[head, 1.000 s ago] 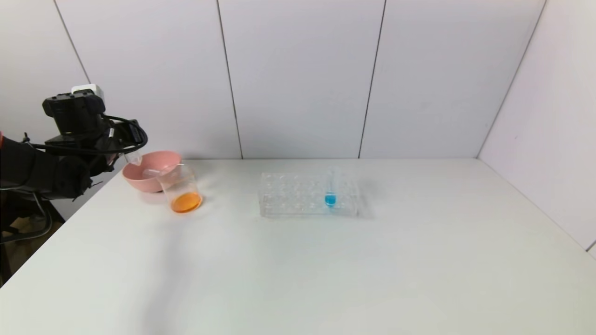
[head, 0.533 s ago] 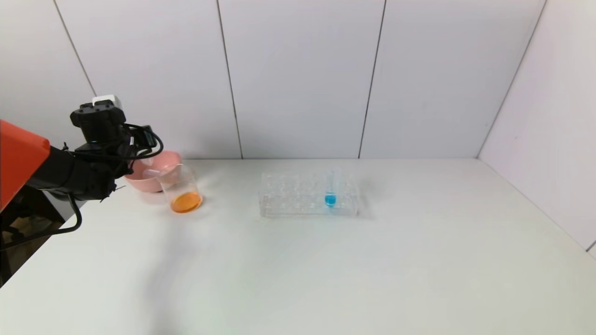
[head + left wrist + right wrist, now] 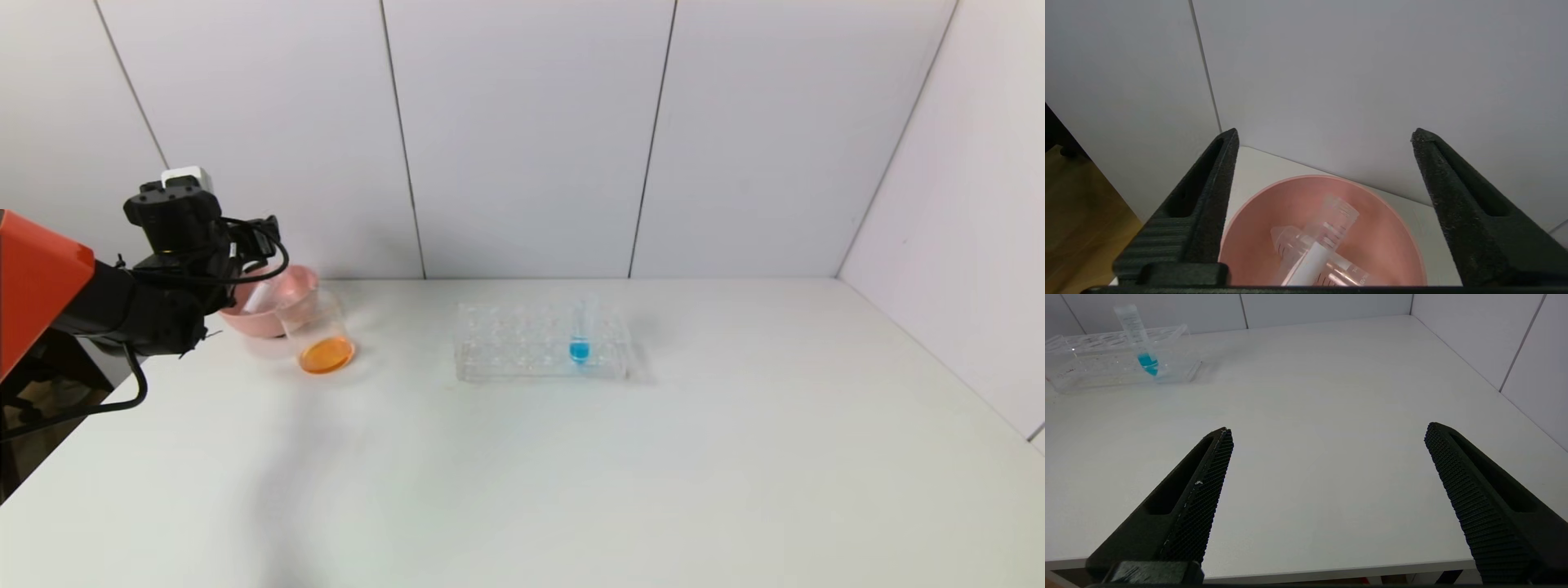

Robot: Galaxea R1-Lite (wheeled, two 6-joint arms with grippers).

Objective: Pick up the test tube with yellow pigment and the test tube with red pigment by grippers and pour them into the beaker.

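Observation:
The beaker (image 3: 317, 331) stands at the table's back left with orange liquid in its bottom. Just behind it is a pink bowl (image 3: 245, 321). My left gripper (image 3: 247, 263) hovers over the bowl, open and empty; it also shows in the left wrist view (image 3: 1325, 134). Two clear empty tubes (image 3: 1327, 228) lie crossed inside the bowl (image 3: 1392, 249). No yellow or red liquid shows in them, so I cannot tell which is which. My right gripper (image 3: 1329, 428) is open and empty, low over the table's front edge, out of the head view.
A clear many-holed rack (image 3: 522, 343) stands mid-table with one blue-liquid tube (image 3: 580, 347) upright in it; both also show in the right wrist view, the rack (image 3: 1094, 359) and the tube (image 3: 1145, 359). Walls close the back and right sides.
My left gripper has moved right and down over the pink bowl. A clear tube that was at its fingertips now lies in the bowl. The beaker and rack have not moved.

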